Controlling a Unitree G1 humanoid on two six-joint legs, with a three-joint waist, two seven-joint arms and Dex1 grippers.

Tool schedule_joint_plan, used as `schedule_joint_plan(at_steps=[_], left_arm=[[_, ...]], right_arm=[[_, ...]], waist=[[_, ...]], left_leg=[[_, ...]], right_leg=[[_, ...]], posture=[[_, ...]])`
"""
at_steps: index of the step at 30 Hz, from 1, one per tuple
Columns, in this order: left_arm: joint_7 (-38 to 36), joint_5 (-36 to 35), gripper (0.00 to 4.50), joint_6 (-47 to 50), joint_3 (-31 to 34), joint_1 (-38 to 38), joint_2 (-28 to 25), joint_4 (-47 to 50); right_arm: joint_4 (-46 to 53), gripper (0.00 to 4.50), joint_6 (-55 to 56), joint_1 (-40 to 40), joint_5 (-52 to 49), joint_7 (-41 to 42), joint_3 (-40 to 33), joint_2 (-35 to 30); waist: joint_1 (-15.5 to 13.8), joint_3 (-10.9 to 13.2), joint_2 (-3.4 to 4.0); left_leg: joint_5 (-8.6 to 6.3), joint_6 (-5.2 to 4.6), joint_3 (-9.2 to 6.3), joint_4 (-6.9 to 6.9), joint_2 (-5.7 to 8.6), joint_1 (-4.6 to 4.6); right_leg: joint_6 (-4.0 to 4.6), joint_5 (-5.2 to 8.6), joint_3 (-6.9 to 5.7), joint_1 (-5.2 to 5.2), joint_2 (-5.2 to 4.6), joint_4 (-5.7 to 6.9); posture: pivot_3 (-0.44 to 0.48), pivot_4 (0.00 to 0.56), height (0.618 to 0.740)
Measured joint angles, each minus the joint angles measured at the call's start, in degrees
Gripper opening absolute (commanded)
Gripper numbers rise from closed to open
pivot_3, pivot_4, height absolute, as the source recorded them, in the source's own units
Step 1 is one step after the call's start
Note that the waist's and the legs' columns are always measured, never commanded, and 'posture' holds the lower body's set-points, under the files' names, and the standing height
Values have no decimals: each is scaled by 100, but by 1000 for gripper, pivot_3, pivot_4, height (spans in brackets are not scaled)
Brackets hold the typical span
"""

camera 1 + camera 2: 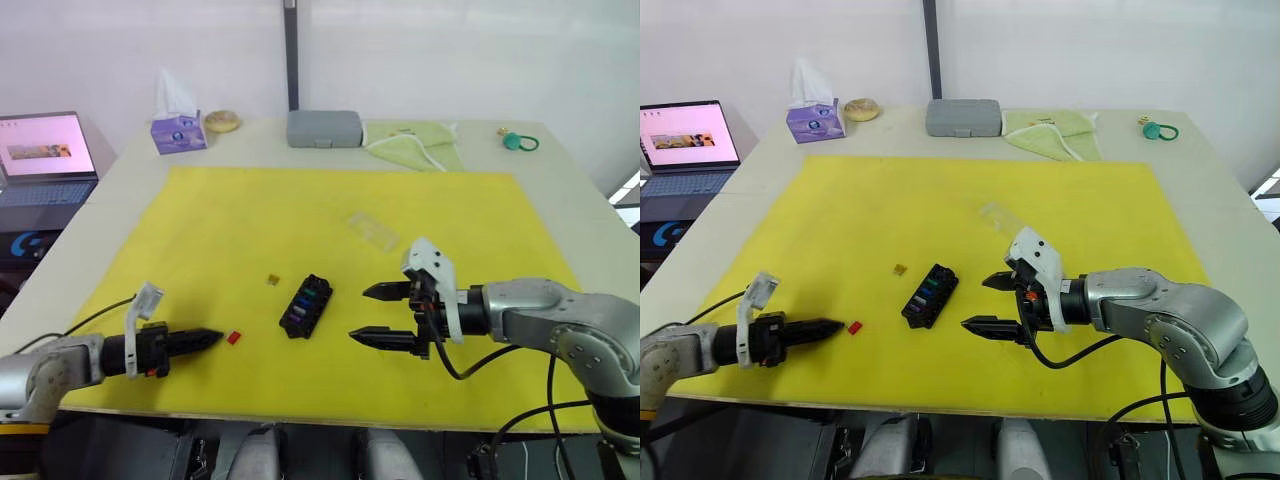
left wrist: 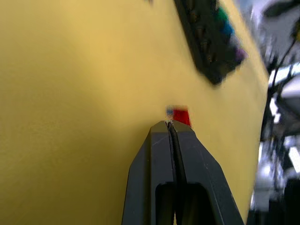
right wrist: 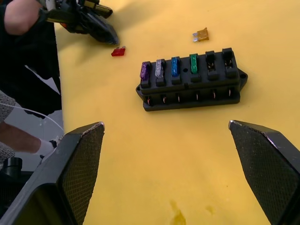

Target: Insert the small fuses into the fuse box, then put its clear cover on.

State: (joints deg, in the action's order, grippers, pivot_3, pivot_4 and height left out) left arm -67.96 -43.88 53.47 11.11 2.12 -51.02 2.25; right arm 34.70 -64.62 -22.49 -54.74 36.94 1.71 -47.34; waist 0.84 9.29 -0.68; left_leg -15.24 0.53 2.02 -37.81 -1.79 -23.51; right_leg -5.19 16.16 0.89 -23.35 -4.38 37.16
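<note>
The black fuse box (image 1: pixel 305 306) lies mid-mat, with purple, grey, blue and green fuses in its slots (image 3: pixel 168 68) and two slots empty. A red fuse (image 1: pixel 233 338) lies flat on the yellow mat, left of the box. My left gripper (image 1: pixel 215 337) is shut, its tips right at the red fuse (image 2: pixel 180 116), nothing clamped. An orange fuse (image 1: pixel 272 280) lies just left of the box, by its back end. My right gripper (image 1: pixel 360 313) hovers wide open to the box's right. The clear cover (image 1: pixel 373 230) rests on the mat behind it.
The yellow mat (image 1: pixel 300 210) covers most of the white table. Along the back edge stand a grey case (image 1: pixel 324 128), a tissue box (image 1: pixel 178 130), a green cloth (image 1: pixel 415 145) and a teal ring (image 1: pixel 518 141). A laptop (image 1: pixel 45 160) sits far left.
</note>
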Motion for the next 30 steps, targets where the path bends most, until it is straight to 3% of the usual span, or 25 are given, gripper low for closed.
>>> schedule_joint_plan(at_steps=[4, 8, 11, 18, 26, 29, 30], left_arm=[[-350, 100, 37, -131, -93, 208, -242, -145], [-900, 389, 1675, -403, -502, 586, -546, -415], [-1353, 607, 3204, -613, -904, 959, -699, -478], [-2164, 1107, 3204, -775, -1885, 1890, -504, -1398], [-2390, 1242, 3204, -630, -2152, 2136, -142, -1724], [-2351, 1240, 2345, -500, -2125, 2141, 31, -1714], [-2319, 1240, 1874, -479, -2121, 2128, 84, -1714]], right_arm=[[-1, 4500, 1, -1, 2, 1, 0, 9], [-4, 4500, 2, -2, 4, 0, 1, 12], [-6, 4500, 3, -14, 6, 1, 2, 17], [-4, 4500, 5, -36, 49, -12, 0, 21], [65, 4500, -22, 9, 7, -176, -18, 28], [129, 4500, -73, 70, -49, -230, -30, 27], [132, 4500, -83, 81, -56, -243, -30, 26]], waist=[[3, 0, 0], [-3, 1, -2], [-6, 1, -2], [3, 1, -2], [-35, -1, 2], [-36, -2, 2], [-36, -2, 1]], left_leg=[[0, 1, 2, 12, 4, -2], [1, 5, 7, 33, 12, -5], [6, 14, 8, 55, 24, -7], [9, 12, 33, 55, 28, -59], [-11, -25, 45, -19, 25, -84], [-18, -36, 48, -38, 41, -83], [-21, -42, 49, -41, 46, -83]], right_leg=[[0, 0, -1, -5, -16, -8], [1, 0, -4, -17, -35, -16], [2, 0, -4, -25, -50, -23], [-2, -2, -9, -89, -52, -10], [-26, -11, -17, -81, -9, 6], [-26, -11, -12, -63, -22, 0], [-27, -12, -10, -60, -26, -4]], posture=[[0, 150, 737], [0, 150, 737], [0, 150, 737], [0, 150, 737], [0, 150, 737], [0, 150, 737], [0, 150, 737]])
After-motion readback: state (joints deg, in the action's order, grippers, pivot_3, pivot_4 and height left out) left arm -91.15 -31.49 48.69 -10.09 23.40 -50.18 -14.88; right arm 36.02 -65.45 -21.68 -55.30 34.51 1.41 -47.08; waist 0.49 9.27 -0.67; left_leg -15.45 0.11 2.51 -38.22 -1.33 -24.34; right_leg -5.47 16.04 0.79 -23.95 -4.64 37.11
